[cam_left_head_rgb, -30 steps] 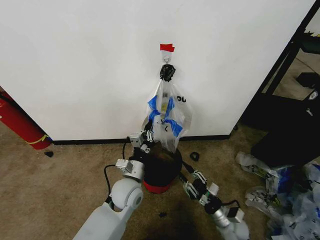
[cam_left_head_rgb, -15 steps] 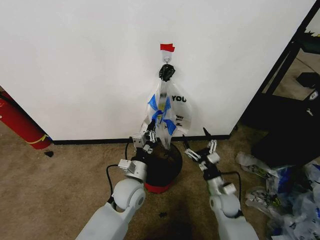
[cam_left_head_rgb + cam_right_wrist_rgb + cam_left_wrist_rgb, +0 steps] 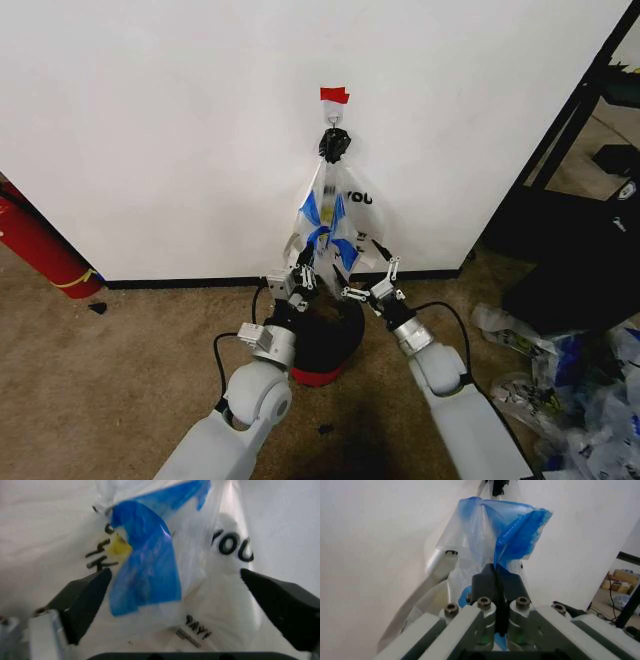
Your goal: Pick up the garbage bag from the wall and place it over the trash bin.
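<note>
White wall [image 3: 150,120] takes up the top of the head view, with brown carpet [image 3: 120,380] below it. A bit of red tape [image 3: 334,95] sits in the upper middle, and a small hook [image 3: 334,120] is just under it. The garbage bag [image 3: 332,225] hangs from that hook, in the middle of the frame. It is thin and see-through, with blue patches and some black letters. The trash bin [image 3: 335,335] stands on the carpet right under the bag, black with a red bottom.

The left end effector [image 3: 292,283] is at the bag's lower left edge. In the left wrist view its fingers [image 3: 495,588] are pressed together, pinching a fold of the bag's blue part. The right end effector [image 3: 372,281] is at the bag's lower right edge. In the right wrist view its fingers [image 3: 85,596] are spread wide with the bag between them, not yet gripping it.

The bag looks very light, soft and floppy. It may slip or tear if pulled hard. I think the best place to hold it is near the edge, one side each, so it can open wide over the bin.
</note>
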Controlling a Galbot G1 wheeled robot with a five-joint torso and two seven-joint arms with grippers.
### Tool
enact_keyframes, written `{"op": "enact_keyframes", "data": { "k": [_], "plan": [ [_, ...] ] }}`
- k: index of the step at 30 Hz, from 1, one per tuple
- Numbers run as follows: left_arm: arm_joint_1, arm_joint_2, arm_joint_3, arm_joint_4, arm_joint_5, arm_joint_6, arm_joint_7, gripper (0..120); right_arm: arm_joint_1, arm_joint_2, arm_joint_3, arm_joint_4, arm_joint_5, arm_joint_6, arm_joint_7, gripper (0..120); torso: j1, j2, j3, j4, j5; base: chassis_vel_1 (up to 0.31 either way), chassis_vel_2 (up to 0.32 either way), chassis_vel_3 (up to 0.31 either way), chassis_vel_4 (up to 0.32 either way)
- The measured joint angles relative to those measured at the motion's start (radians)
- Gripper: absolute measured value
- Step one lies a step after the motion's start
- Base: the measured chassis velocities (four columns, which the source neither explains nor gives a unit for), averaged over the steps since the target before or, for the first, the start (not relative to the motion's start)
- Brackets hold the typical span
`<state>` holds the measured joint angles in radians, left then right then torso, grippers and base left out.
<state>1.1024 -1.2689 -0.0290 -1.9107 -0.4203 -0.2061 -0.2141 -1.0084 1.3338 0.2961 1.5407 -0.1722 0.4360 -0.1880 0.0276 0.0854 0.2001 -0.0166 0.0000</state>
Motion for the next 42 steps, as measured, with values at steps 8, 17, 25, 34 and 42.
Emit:
{"op": "enact_keyframes", "data": {
  "k": [8, 17, 25, 34, 42],
  "plan": [
    [0.007, 0.003, 0.001, 0.001, 0.009, 0.0, 0.0, 0, 0.04, -0.001, -0.025, -0.038, 0.061, -0.018, -0.031, 66, 0.0, 0.0, 0.0, 0.0001, 0.0, 0.0, 0.0, 0.0, 0.0],
    [0.018, 0.008, 0.001, -0.002, 0.015, 0.001, 0.0, 0, 0.046, -0.003, -0.027, -0.041, 0.099, -0.035, -0.102, 31, 0.0, 0.0, 0.0, 0.0001, 0.0, 0.0, 0.0, 0.0, 0.0],
    [0.023, 0.009, 0.0, -0.007, 0.016, 0.002, 0.0, 0, 0.027, -0.007, -0.011, -0.029, 0.113, -0.029, -0.104, 4, 0.0, 0.0, 0.0, 0.0001, 0.0, 0.0, 0.0, 0.0, 0.0],
    [0.062, 0.018, -0.019, -0.03, 0.017, -0.005, 0.0, 0, -0.13, -0.009, 0.0, 0.115, 0.338, -0.019, -0.061, 0, 0.0, 0.0, 0.0, 0.0, 0.0, 0.0, 0.0, 0.0, 0.0],
    [0.11, 0.006, -0.035, -0.037, 0.026, -0.026, -0.001, 0, -0.277, 0.021, 0.065, 0.2, 0.355, 0.079, -0.055, 0, 0.0, 0.0, 0.0, 0.0001, -0.0001, 0.0, 0.0, 0.0, 0.0]
  ]
}}
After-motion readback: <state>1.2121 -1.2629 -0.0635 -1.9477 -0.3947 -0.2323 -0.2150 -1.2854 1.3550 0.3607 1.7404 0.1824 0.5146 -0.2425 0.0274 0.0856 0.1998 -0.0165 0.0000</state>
